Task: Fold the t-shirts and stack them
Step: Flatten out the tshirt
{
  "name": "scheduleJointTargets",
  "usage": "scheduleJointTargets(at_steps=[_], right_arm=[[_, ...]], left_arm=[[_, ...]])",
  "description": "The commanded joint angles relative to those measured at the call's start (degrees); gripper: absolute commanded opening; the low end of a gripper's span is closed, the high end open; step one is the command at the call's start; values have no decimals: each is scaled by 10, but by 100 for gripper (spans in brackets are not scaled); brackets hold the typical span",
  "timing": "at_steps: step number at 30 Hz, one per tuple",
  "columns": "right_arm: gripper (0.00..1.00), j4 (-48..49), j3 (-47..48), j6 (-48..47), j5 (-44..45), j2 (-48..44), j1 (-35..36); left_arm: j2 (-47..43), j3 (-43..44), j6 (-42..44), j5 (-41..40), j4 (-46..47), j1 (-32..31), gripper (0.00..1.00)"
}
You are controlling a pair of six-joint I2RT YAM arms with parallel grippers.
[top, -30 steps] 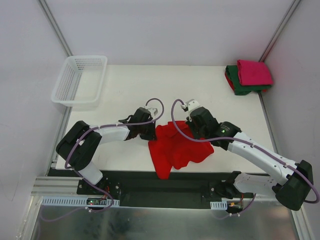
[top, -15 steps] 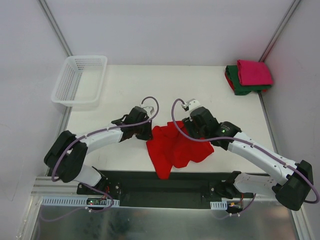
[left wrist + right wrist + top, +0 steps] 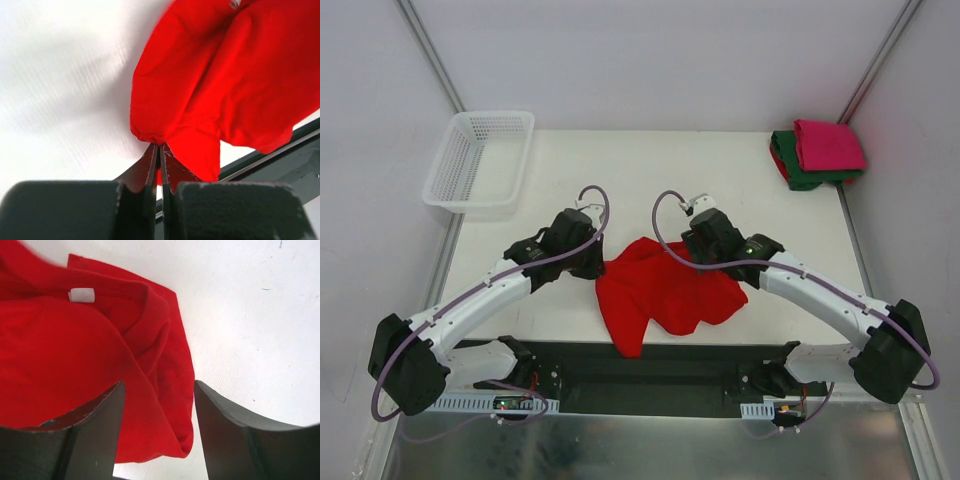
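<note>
A bright red t-shirt [image 3: 660, 295] lies crumpled on the white table near the front edge. My left gripper [image 3: 599, 266] is shut on its left edge; in the left wrist view the fingertips [image 3: 160, 146] pinch a bunched fold of the red cloth [image 3: 230, 75]. My right gripper [image 3: 703, 262] hangs open over the shirt's upper right part. In the right wrist view its jaws [image 3: 159, 390] straddle a fold of the shirt [image 3: 75, 350] without closing on it, and the collar label [image 3: 81, 295] shows. A magenta-pink t-shirt [image 3: 828, 144] lies folded on a folded dark green one [image 3: 800, 176] at the back right corner.
A white mesh basket [image 3: 480, 160] stands at the back left corner. The table's front edge and a black rail [image 3: 650, 365] run just below the red shirt. Slanted frame posts [image 3: 430, 55] rise behind both back corners.
My right gripper has opened and let go of the red shirt. My left arm has swung left and back, dragging the shirt's pinched edge leftward.
</note>
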Motion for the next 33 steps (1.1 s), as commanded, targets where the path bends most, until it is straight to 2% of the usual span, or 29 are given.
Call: scheduleJointTargets(at_steps=[1, 13, 17, 21, 33], right_arm=[[61, 22, 41, 29, 51, 28, -8], [59, 62, 66, 40, 44, 137, -49], [58, 57, 65, 49, 9, 165, -47], [58, 52, 36, 63, -17, 137, -33], [60, -32, -19, 131, -62, 14, 78]], left_arm=[[-23, 21, 19, -33, -71, -5, 0], [-49, 20, 22, -38, -103, -5, 0], [-51, 20, 24, -38, -105, -6, 0], [-47, 20, 24, -52, -105, -5, 0], [-11, 43, 33, -53, -103, -5, 0]])
